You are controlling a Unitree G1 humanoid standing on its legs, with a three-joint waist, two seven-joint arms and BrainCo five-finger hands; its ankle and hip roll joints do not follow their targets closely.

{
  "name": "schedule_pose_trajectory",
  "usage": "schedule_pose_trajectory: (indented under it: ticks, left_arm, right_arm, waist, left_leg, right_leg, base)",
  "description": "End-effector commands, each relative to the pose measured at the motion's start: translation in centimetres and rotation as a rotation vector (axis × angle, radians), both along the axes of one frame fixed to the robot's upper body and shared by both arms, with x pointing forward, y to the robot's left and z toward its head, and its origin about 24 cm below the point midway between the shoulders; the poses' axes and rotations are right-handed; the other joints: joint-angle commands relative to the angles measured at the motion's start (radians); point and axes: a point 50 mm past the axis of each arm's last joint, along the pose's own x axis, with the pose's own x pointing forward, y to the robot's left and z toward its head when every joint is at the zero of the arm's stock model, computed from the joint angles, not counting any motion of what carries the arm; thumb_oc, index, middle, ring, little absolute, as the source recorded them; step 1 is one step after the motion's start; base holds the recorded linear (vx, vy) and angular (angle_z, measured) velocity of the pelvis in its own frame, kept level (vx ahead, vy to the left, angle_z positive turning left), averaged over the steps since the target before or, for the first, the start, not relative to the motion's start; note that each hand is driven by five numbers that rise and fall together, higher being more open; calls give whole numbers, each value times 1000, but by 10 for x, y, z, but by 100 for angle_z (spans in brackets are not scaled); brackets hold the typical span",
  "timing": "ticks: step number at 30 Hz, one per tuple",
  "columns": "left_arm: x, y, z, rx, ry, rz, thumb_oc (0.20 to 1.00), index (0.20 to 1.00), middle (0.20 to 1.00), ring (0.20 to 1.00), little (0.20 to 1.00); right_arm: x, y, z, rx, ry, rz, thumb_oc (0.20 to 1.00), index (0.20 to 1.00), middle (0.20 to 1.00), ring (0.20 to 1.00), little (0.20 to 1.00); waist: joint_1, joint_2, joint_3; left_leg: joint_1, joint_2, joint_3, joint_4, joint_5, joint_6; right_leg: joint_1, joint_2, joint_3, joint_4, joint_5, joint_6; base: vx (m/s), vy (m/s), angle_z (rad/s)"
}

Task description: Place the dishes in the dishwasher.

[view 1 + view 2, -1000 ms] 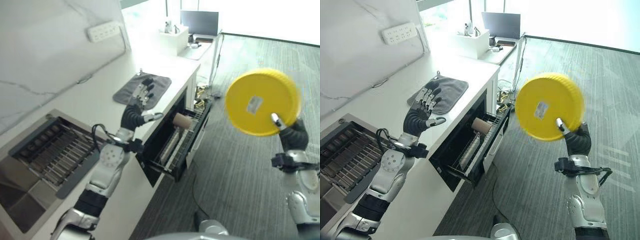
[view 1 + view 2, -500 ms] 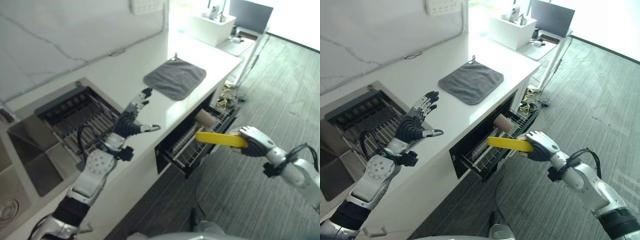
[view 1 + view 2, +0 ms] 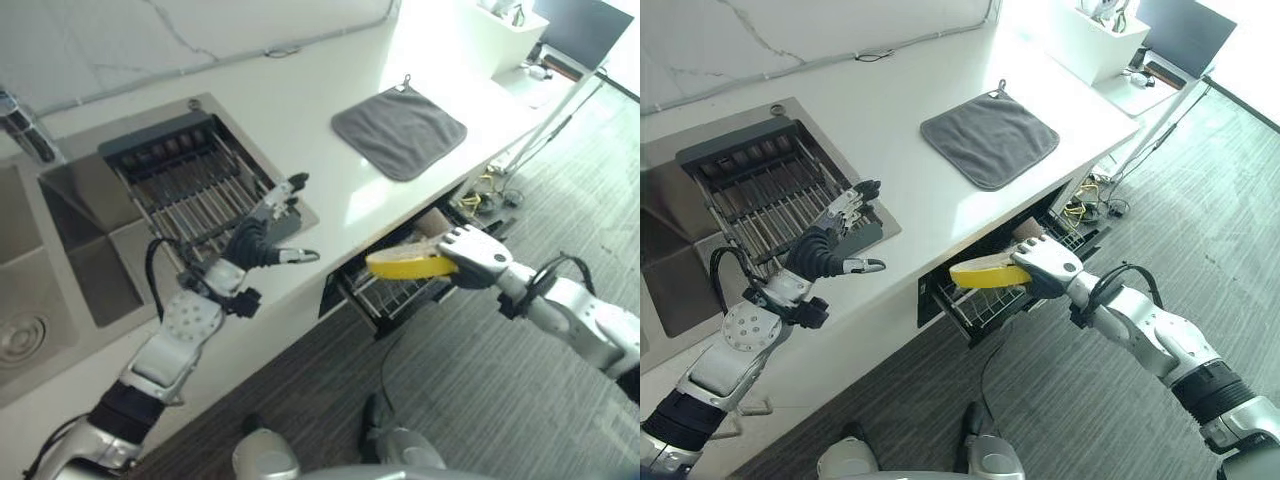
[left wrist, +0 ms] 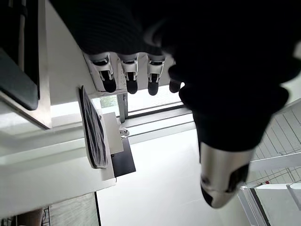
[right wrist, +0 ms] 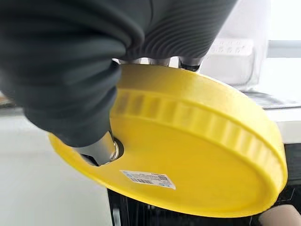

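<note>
The right hand [image 3: 1042, 266] reaches in from the right with its arm stretched low across the carpeted floor [image 3: 1110, 420], knuckles up, and pinches a yellow plate [image 3: 987, 272] between thumb and fingers; the right wrist view shows the thumb pressed to the plate's underside near a white label and the fingers over its ribbed rim. The plate is tilted steeply, just above the pulled-out dishwasher rack [image 3: 985, 306] below the white counter [image 3: 890, 150]. The left hand [image 3: 825, 248] hovers above the counter's front edge, beside the sink's drying rack [image 3: 760, 195], fingers spread straight and thumb out, holding nothing. A grey cloth [image 3: 989, 138] lies flat on the counter farther along, well apart from both hands.
</note>
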Motion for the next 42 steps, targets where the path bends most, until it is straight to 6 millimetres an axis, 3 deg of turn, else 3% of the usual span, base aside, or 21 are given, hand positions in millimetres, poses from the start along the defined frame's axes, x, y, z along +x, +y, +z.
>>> schedule_pose_trajectory:
  ticks: [1,8,12,16,23,35,42]
  left_arm:
    - [0,-14,19,16,-124,-110,1000,1000,1000,1000,1000]
    - [8,-26,29,-12,-151,-160,1000,1000,1000,1000,1000]
    - [15,-30,42,-25,-208,-167,1000,1000,1000,1000,1000]
    - [23,-31,59,-38,-270,-177,1000,1000,1000,1000,1000]
    - [28,-36,73,-47,-315,-202,1000,1000,1000,1000,1000]
    - [36,-45,84,-49,-324,-232,1000,1000,1000,1000,1000]
    - [37,-48,92,-45,-336,-245,1000,1000,1000,1000,1000]
  right_arm:
    - [17,-3,28,6,-148,-30,200,200,200,200,200]
    - [46,-13,5,68,-94,-179,200,200,200,200,200]
    - [60,-28,5,71,-127,-232,200,200,200,200,200]
    - [78,-44,30,48,-201,-302,200,200,200,200,200]
    - [96,-48,70,35,-247,-372,200,200,200,200,200]
    - [113,-47,100,64,-157,-452,200,200,200,200,200]
    - [115,-55,125,149,-296,-490,200,200,200,200,200]
  waist:
    - [27,22,-26]
    - [57,43,4]
    - [70,71,37]
    - [80,105,82]
    - [92,133,123]
    - [111,140,168]
    - [120,146,195]
  left_leg:
    - [-22,7,-23,58,-73,25]
    - [-51,11,-47,73,-71,18]
    - [-86,11,-61,78,-68,11]
    - [-143,9,-84,87,-59,-3]
    - [-198,4,-113,94,-46,-12]
    - [-247,0,-136,106,-38,-19]
    - [-280,5,-156,116,-32,-25]
  right_leg:
    - [-52,-77,-43,156,-125,110]
    - [-64,-111,-68,175,-128,116]
    - [-99,-136,-73,193,-132,123]
    - [-158,-169,-66,222,-134,128]
    - [-228,-204,-59,265,-131,131]
    - [-302,-241,-58,324,-129,132]
    - [-344,-256,-55,350,-124,135]
  base:
    - [-27,3,14]
    - [-15,1,9]
    - [-125,33,20]
    - [-153,60,11]
    - [-81,52,6]
    - [-5,10,7]
    - [3,-12,4]
